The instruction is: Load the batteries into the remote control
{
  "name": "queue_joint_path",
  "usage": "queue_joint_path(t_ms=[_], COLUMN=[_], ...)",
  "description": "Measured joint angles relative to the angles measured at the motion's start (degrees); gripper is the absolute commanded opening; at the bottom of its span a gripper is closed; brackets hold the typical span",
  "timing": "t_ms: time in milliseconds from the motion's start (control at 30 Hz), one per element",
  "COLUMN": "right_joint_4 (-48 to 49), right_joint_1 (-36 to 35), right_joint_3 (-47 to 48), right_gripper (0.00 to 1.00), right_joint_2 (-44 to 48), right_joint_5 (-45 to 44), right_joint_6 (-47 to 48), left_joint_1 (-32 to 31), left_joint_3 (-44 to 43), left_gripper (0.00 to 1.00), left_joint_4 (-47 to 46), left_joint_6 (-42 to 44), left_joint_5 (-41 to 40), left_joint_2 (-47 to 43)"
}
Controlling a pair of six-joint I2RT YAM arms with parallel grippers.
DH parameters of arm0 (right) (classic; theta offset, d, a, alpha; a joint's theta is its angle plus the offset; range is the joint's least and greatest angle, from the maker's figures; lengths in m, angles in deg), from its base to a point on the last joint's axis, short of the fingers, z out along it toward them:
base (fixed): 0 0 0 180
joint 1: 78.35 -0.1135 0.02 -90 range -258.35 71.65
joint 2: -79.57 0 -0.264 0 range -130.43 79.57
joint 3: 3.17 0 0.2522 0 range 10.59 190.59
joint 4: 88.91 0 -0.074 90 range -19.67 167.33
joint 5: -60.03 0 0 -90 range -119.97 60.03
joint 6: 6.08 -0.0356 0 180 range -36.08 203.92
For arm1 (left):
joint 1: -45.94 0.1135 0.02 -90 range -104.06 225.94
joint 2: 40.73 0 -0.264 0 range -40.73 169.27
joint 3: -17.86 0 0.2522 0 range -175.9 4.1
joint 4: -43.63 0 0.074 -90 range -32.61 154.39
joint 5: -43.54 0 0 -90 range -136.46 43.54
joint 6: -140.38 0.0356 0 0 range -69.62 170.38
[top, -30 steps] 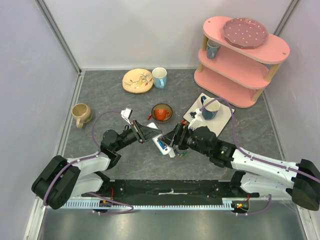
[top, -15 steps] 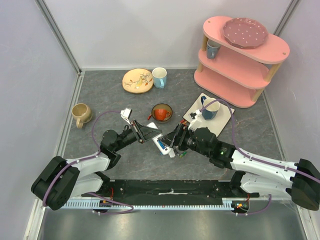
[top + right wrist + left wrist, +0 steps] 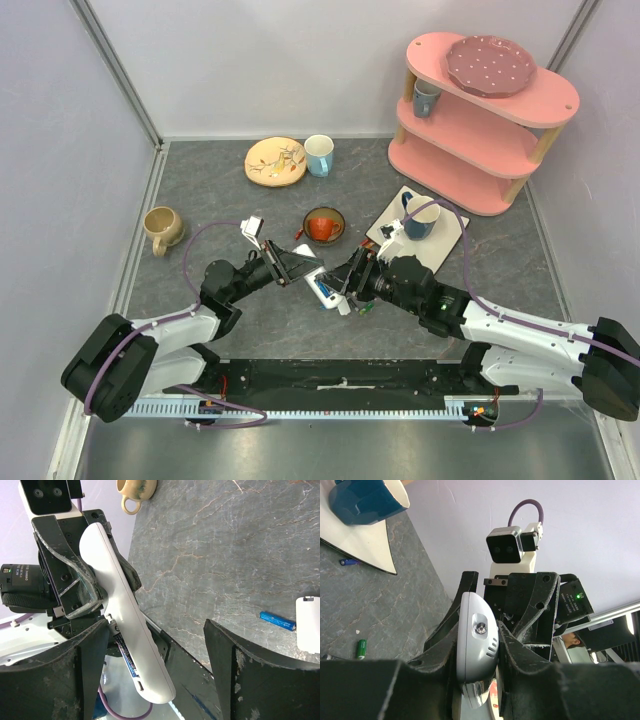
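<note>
Movement in the last moment is slight. From above, the right arm point(image 3: 520, 330) has crept a shade and the right pincer point(image 3: 343, 290) has narrowed a touch. The remote control point(image 3: 322, 288) hangs where it was, above the middle of the counter point(image 3: 200, 180), clamped in the left pincer point(image 3: 298, 268). I'd judge loading already begun. Its long axis runs diagonally, free end towards the near right corner.

From the left wrist, the remote points away from the lens, squeezed between both fingers; a green battery point(image 3: 361, 648) and a blue battery point(image 3: 348, 561) lie on the counter beyond.

From the right wrist, the right pincer's jaws stand wide apart, straddling the remote's free end, gripping nothing; a blue battery lies beside a white cover point(image 3: 307, 625)
</note>
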Motion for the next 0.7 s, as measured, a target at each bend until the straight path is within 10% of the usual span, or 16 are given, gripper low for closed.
queue_joint_path(t_ms=[700], right_joint_4=[2.6], right_joint_1=[0.2], right_joint_3=[-1.8], right_gripper=[0.82], right_joint_2=[0.5], right_joint_5=[0.8], right_joint_6=[-1.1], left_joint_1=[0.9], left_joint_3=[-2.3], left_gripper=[0.02], left_joint_4=[3.2], left_joint_6=[0.7], left_joint_5=[-0.1], left_joint_2=[-0.7])
